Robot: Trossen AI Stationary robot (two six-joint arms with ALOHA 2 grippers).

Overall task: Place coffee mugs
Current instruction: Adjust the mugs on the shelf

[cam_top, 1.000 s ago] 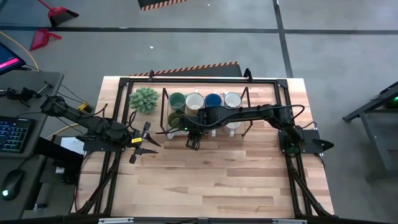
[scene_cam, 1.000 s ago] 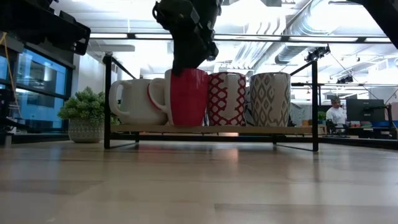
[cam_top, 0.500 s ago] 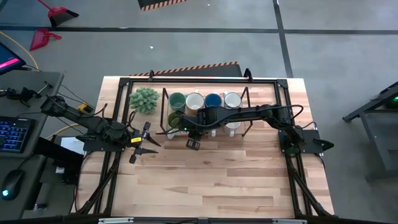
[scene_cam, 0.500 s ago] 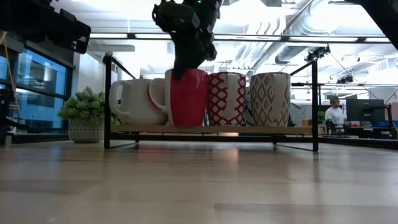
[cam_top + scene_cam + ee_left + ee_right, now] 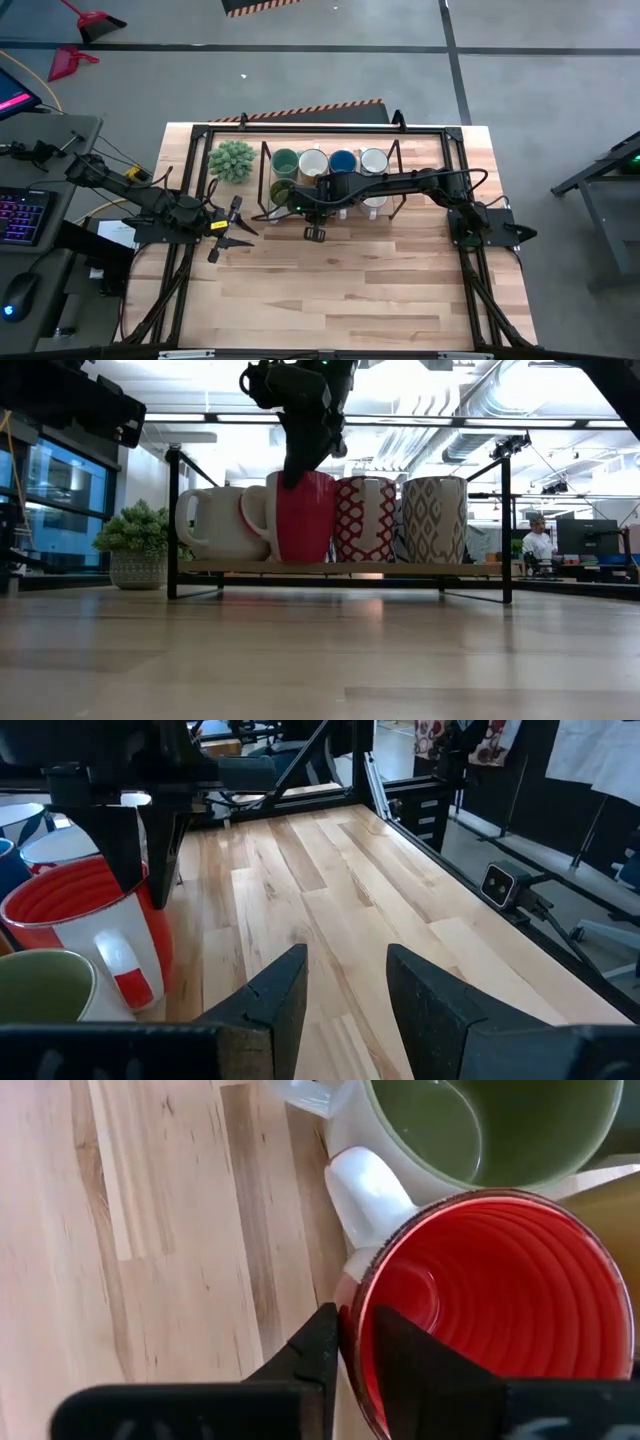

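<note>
A red mug (image 5: 500, 1300) with a white handle stands in the near row of a black wire rack (image 5: 400, 150) at the table's far side. An olive-green mug (image 5: 490, 1125) is beside it. In the low view the red mug (image 5: 303, 520) rests by its base on the rack's shelf, between a white mug (image 5: 215, 520) and a red-patterned mug (image 5: 365, 518). My right gripper (image 5: 355, 1320) comes down on the red mug's rim and is shut on it. My left gripper (image 5: 345, 990) stands open at the table's left, holding nothing. My right gripper pinches the red mug's rim (image 5: 352, 1295) beside the white handle (image 5: 365, 1195), one finger (image 5: 400, 1350) inside the mug and one finger (image 5: 322, 1345) outside. The fingers come steeply from above. The mug stands upright with its base on the rack's shelf.
The rack's far row holds a teal mug (image 5: 285, 160), a white mug (image 5: 313, 160), a blue mug (image 5: 343, 160) and another white mug (image 5: 373, 160). A spiky green potted plant (image 5: 232, 160) stands left of the rack. Bare wooden tabletop (image 5: 350, 290) lies toward the near edge.
My right gripper has shut its fingers on the red mug's rim and has rolled a little about its own axis, staying in place. The mug has kept its place on the shelf.
</note>
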